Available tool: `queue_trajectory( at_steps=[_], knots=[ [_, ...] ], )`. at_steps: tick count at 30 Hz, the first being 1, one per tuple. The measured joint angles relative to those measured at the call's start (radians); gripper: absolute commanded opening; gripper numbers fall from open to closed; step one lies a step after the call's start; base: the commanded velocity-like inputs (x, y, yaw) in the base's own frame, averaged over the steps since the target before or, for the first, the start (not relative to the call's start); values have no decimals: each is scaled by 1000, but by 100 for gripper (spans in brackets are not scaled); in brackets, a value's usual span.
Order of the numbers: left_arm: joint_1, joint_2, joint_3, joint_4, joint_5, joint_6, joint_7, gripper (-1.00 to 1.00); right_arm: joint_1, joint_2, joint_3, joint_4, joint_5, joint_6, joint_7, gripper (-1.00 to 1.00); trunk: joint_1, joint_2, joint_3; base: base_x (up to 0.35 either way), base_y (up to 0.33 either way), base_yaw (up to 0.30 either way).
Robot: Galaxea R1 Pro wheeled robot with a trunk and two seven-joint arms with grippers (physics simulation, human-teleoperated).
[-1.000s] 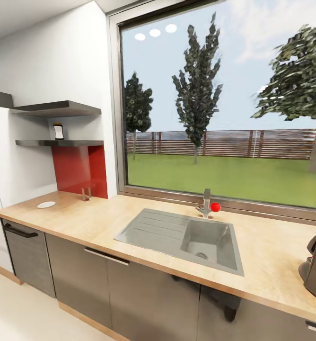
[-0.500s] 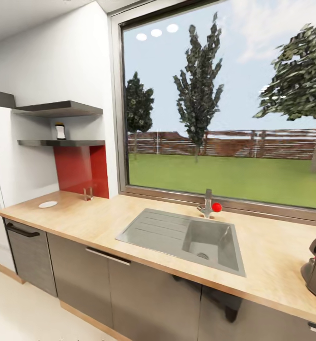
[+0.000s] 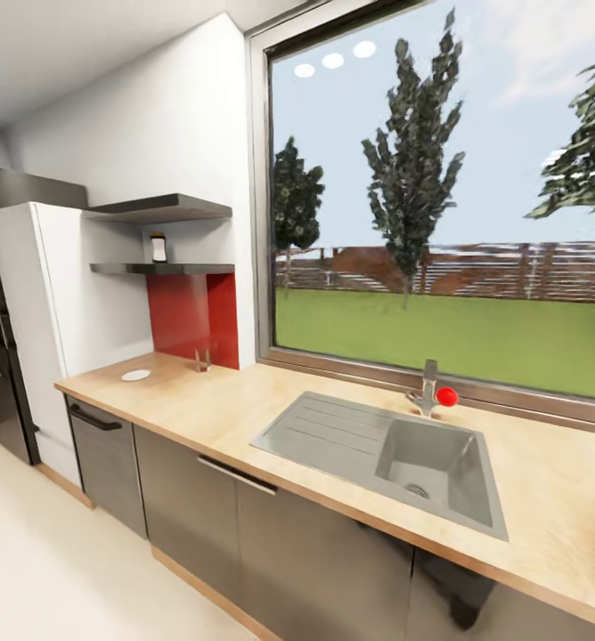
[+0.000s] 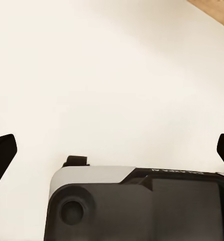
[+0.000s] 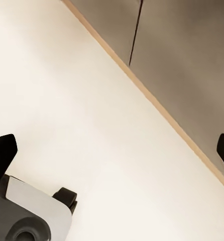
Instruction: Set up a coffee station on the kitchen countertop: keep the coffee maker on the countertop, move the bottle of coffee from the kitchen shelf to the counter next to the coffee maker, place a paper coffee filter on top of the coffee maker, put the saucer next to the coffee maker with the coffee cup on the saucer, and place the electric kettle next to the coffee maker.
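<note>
Both claws, left point(image 4: 112, 150) and right point(image 5: 112, 150), are spread wide over pale floor, nothing held. The bottle of coffee point(image 3: 158, 247) is parked on the dark shelf point(image 3: 191, 268) above the wood-grain counter point(image 3: 244, 405)

Wooden countertop point(image 3: 244, 405) with sink point(image 3: 395, 450) beneath large window point(image 3: 440, 205).

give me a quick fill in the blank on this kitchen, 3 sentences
The bottle of coffee stands on the lower ____ beside the window.
The faucet behind the sink has a ____ knob.
The white saucer lies on the ____, near the red backsplash.

Missing words: shelf; red; countertop
</note>
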State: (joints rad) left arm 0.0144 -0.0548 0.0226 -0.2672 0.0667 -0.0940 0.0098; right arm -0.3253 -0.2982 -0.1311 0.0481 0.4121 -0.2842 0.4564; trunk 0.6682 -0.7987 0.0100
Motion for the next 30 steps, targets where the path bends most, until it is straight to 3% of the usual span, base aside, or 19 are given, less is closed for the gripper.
queue_trajectory(
  at_steps=[15,30],
  knots=[
    [0,0,0,0,0,0,0,100,0,18,0,0,1,1,-1,100,0,0,0,9,8,263],
    [0,0,0,0,0,0,0,100,1,36,0,0,1,1,-1,100,0,0,0,195,182,195]
  ],
)
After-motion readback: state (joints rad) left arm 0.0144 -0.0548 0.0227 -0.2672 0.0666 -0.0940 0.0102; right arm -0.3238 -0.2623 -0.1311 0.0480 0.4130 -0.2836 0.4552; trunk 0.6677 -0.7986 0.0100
